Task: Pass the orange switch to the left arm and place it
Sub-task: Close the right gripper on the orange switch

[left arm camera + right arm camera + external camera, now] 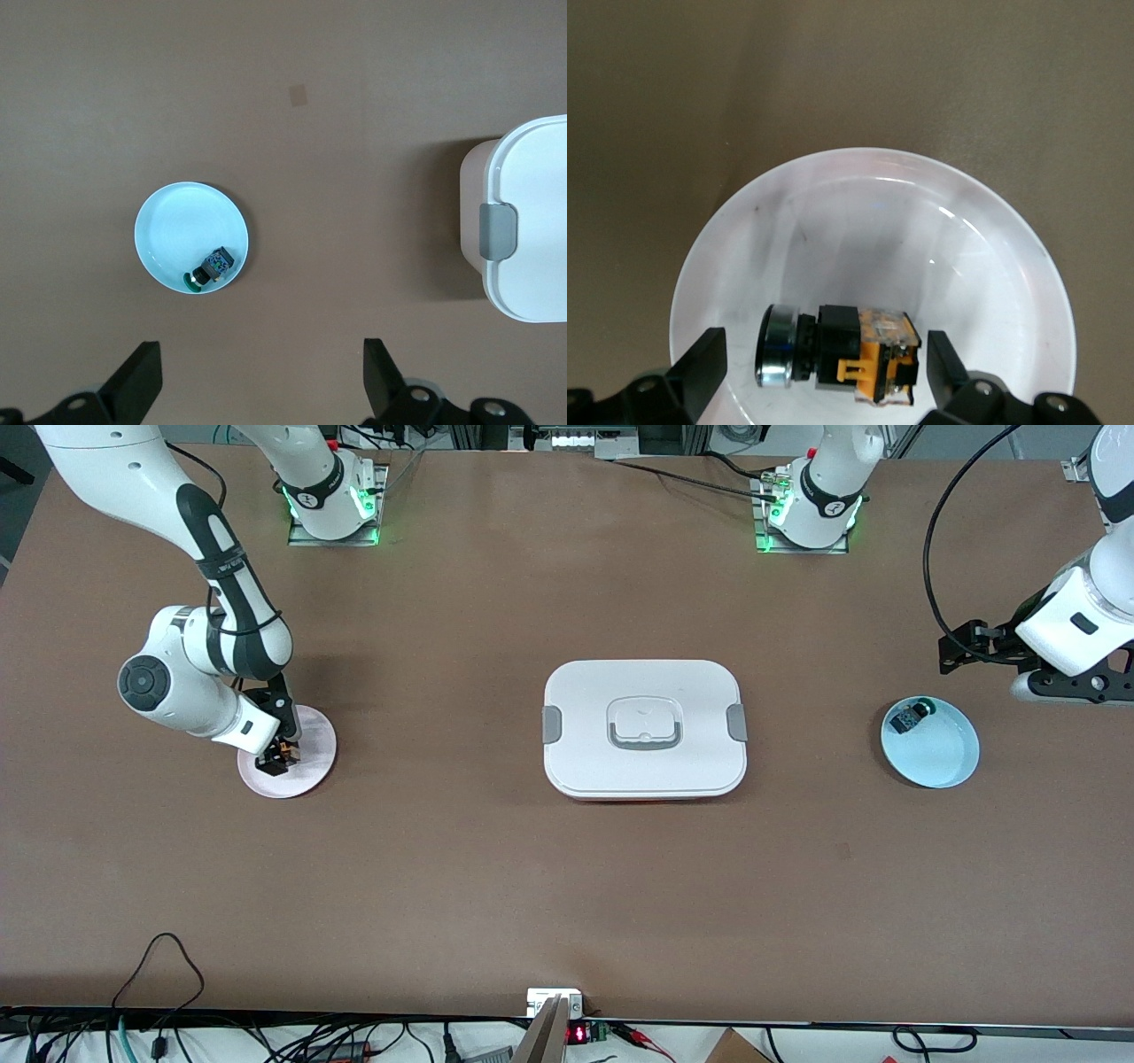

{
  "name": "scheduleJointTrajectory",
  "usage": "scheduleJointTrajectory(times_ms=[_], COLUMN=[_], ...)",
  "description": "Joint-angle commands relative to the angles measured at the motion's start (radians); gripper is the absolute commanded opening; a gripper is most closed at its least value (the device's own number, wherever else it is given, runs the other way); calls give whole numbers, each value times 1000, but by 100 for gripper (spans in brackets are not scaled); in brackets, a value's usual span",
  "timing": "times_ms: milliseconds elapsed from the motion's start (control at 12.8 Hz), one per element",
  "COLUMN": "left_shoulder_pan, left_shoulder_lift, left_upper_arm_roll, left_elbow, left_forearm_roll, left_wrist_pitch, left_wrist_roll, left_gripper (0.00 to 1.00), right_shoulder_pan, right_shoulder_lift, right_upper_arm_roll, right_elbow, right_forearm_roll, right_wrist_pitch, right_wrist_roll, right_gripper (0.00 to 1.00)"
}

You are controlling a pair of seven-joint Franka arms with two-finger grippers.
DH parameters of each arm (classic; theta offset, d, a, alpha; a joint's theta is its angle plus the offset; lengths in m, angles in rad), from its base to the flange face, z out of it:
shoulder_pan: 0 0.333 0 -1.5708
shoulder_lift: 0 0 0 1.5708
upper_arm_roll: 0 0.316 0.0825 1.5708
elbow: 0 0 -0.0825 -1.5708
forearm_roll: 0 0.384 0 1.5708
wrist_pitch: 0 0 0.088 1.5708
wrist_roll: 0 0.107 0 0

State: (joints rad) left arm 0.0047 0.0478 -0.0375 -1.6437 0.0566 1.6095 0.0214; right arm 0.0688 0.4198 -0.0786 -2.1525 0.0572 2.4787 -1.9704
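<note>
Our right gripper [278,756], fingers apart, straddles the switch [849,352] on the pink plate [312,737], poised to grab; our left gripper [259,376] (open) waits beside the blue plate [941,757], the box [645,728] between them.

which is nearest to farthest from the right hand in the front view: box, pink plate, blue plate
1. Pink plate, directly under the right hand, at the right arm's end.
2. Box, mid-table.
3. Blue plate, at the left arm's end.

White arms [213,638], black bands; black cables; green-lit bases [332,509].
</note>
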Motion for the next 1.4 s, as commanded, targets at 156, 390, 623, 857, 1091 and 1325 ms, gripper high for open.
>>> scheduleJointTrajectory(times_ms=[156, 390, 623, 857, 1091, 1325], left_shoulder_pan=[3, 5, 3, 3, 3, 1], left_shoulder_lift=[14, 14, 14, 14, 14, 12], left_upper_arm_roll=[-2, -2, -2, -2, -2, -2], left_elbow=[30, 30, 30, 30, 30, 30], left_forearm_roll=[-20, -20, -20, -20, -20, -20], left_wrist_pitch=[-22, -22, -22, -22, -22, -22], left_wrist_roll=[6, 6, 6, 6, 5, 5], left_gripper=[100, 100, 100, 100, 100, 100], right_shoulder_pan=[-7, -7, -9, -11, -9, -9], right_shoulder_lift=[-4, -3, -1, 4, 4, 0], right_upper_arm_roll=[7, 7, 7, 8, 8, 8], right_elbow=[-23, -27, -32, -32, -30, -29], right_forearm_roll=[16, 18, 21, 33, 33, 33], right_wrist_pitch=[34, 46, 54, 54, 52, 51], right_wrist_roll=[-13, -13, -12, -15, -16, -24], right_gripper=[99, 94, 91, 80, 57, 35])
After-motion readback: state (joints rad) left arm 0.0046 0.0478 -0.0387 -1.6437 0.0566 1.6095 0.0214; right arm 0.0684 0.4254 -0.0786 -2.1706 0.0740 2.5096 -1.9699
